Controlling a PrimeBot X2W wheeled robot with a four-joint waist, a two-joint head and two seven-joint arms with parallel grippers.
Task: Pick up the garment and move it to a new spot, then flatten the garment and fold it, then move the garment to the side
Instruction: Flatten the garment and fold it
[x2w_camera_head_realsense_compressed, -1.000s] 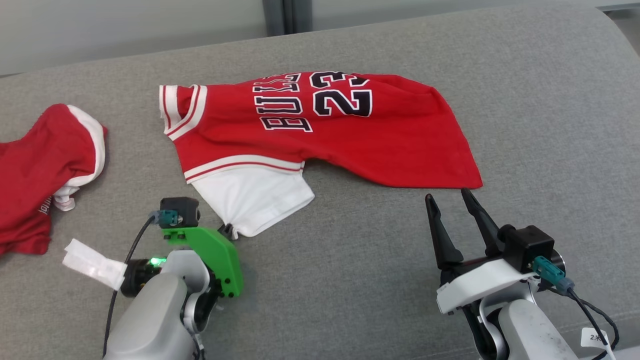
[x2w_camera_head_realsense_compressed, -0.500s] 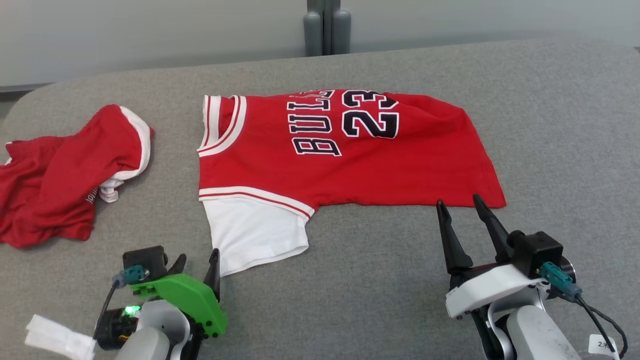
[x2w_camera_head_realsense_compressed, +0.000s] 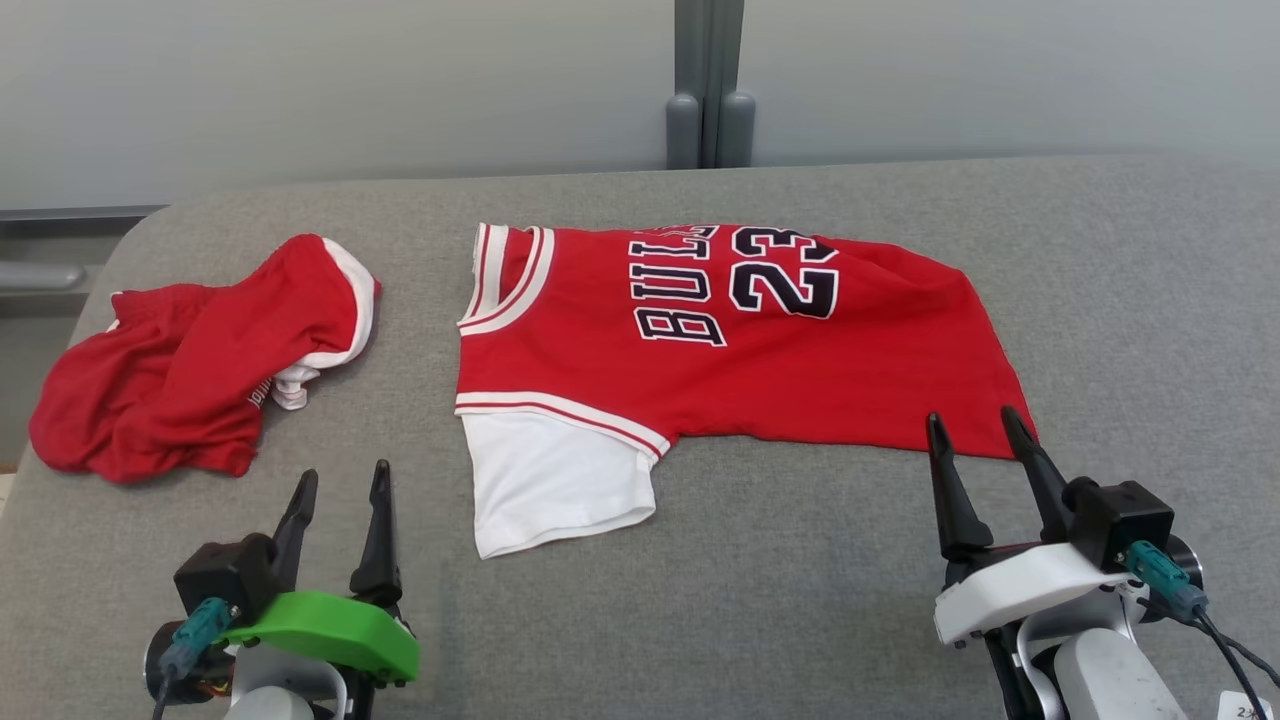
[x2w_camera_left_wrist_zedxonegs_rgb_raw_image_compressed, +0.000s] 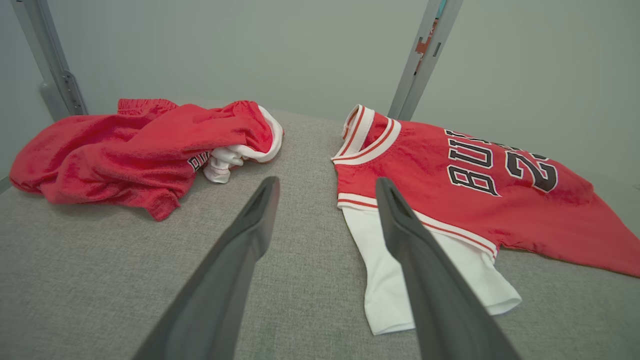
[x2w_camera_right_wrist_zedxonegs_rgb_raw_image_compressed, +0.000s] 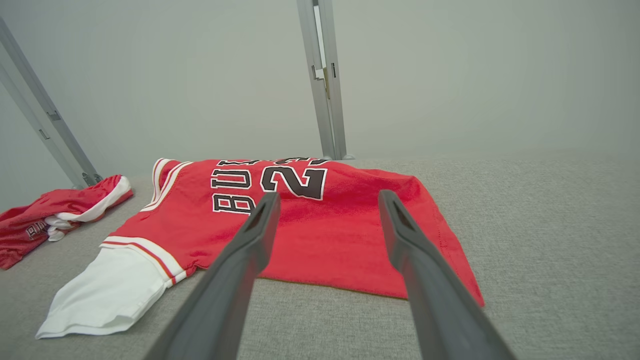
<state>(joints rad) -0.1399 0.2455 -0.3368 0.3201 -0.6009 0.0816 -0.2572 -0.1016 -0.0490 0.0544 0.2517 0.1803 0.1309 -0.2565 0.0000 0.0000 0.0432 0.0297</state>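
Garment (x2w_camera_head_realsense_compressed: 800, 370), a red jersey with white trim, a white sleeve and the number 23, lies folded in half lengthwise at the centre of the head view on a grey padded surface (x2w_camera_head_realsense_compressed: 800, 600), collar toward the left, sleeve pointing to the bottom of the frame. A crumpled red heap (x2w_camera_head_realsense_compressed: 190, 390) of other clothing sits well apart at the left, and a grey post (x2w_camera_head_realsense_compressed: 708, 80) stands against the wall at the top. At the lower left the left gripper (x2w_camera_head_realsense_compressed: 342, 478) is raised with its fingers spread, grasping nothing, beside the sleeve but clear of it. At the lower right the right gripper (x2w_camera_head_realsense_compressed: 972, 418) also stands wide and empty, its tips overlapping the garment's lower right hem; whether they touch the cloth cannot be told. In the left wrist view the parted fingers frame bare surface, with the heap at the upper left and the garment at the right. In the right wrist view the spread fingers rise before the garment's red body, with the white sleeve at the lower left.
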